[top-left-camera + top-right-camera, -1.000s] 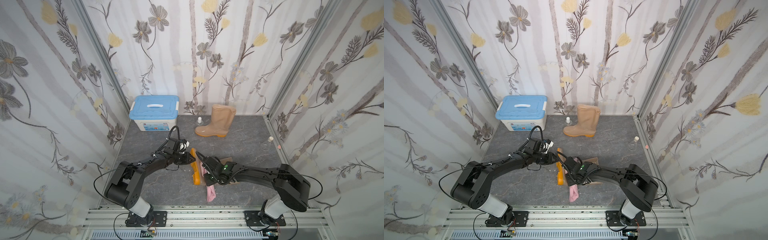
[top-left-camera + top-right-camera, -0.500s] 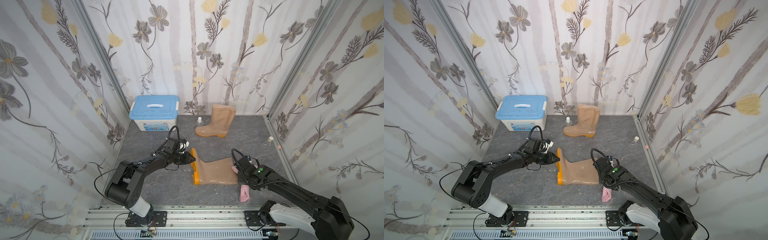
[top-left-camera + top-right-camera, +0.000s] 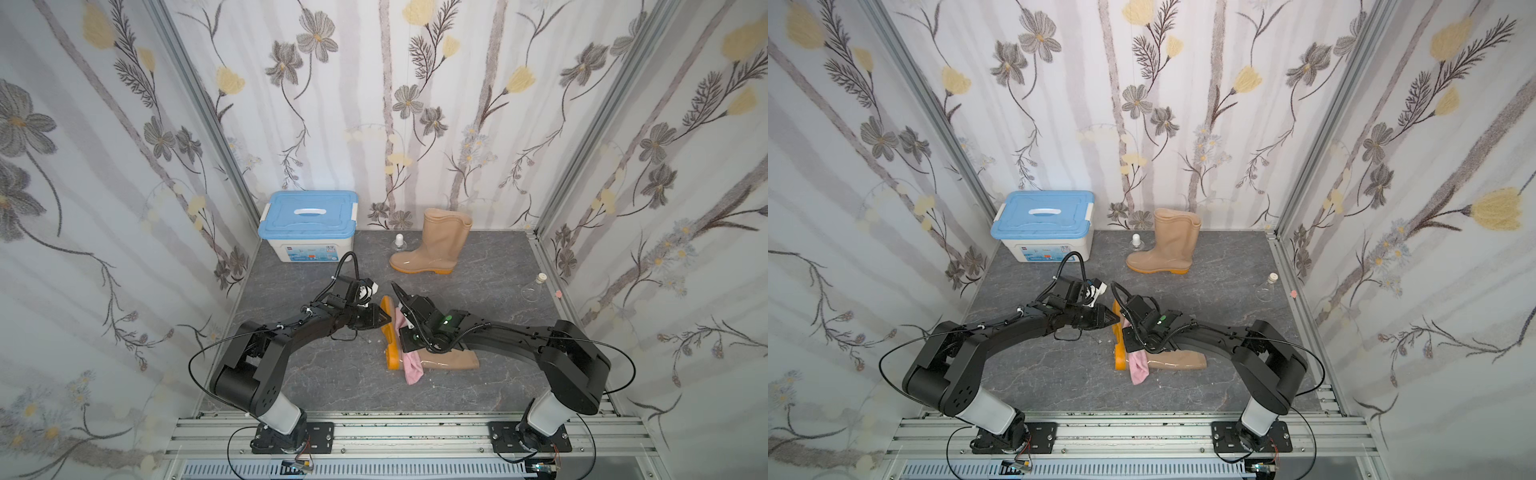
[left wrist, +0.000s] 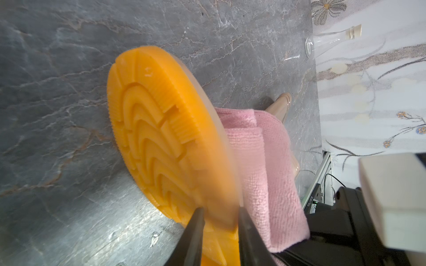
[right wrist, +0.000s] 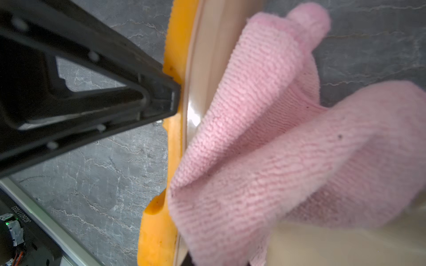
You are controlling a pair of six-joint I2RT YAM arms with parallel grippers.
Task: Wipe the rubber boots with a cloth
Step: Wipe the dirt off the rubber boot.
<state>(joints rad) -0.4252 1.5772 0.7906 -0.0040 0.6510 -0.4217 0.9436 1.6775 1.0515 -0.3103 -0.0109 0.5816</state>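
A tan boot (image 3: pixel 449 359) lies on its side on a grey desk (image 3: pixel 332 386), near the middle of the front edge. Its long axis runs roughly parallel to that edge. The orange sole (image 3: pixel 392 353) faces the left edge and the open shaft points toward the right edge.

The left pincer (image 4: pixel 220 221) reaches in from the left. Its jaws are narrowly parted and clamped on the sole's rim, one finger on the tread and one on the tan upper, which steadies the boot.

The right pincer (image 3: pixel 409 332) reaches over the shaft from the right and sits above the foot, just beside the sole. Its fingers are hidden, but it appears fully closed on a pink cloth (image 3: pixel 411 370). The cloth is pressed against the foot and its free end drapes down onto the desk on the front side.

From the right pincer, the rest of the boot stretches away toward the right edge, back along the right arm. A wiping stroke would probably pull the cloth that way, down the length of the shaft.

A second boot (image 3: pixel 436 245) stands upright near the back edge, well apart from both arms.
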